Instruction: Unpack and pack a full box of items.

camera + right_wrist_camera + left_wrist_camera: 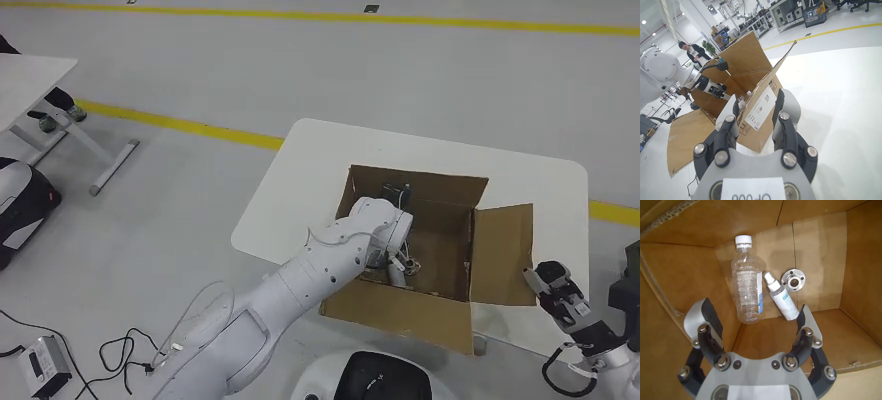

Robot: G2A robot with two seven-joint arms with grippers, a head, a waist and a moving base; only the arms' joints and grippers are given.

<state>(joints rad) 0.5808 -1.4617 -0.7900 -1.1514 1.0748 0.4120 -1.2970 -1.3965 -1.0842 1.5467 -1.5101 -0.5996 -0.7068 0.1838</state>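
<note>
An open cardboard box stands on the white table. On its floor lie a clear plastic bottle with a white cap, a small white spray bottle beside it, and a metal flange. My left gripper hangs open inside the box, above the lower ends of the two bottles, holding nothing; it also shows inside the box. My right gripper stands open and empty outside the box, off its right flap. The clear bottle's cap peeks over the box wall.
The box's flaps stand up or fold outward around the opening. Bare table lies beyond the box on the right gripper's side. Another table stands far left, and cables lie on the floor.
</note>
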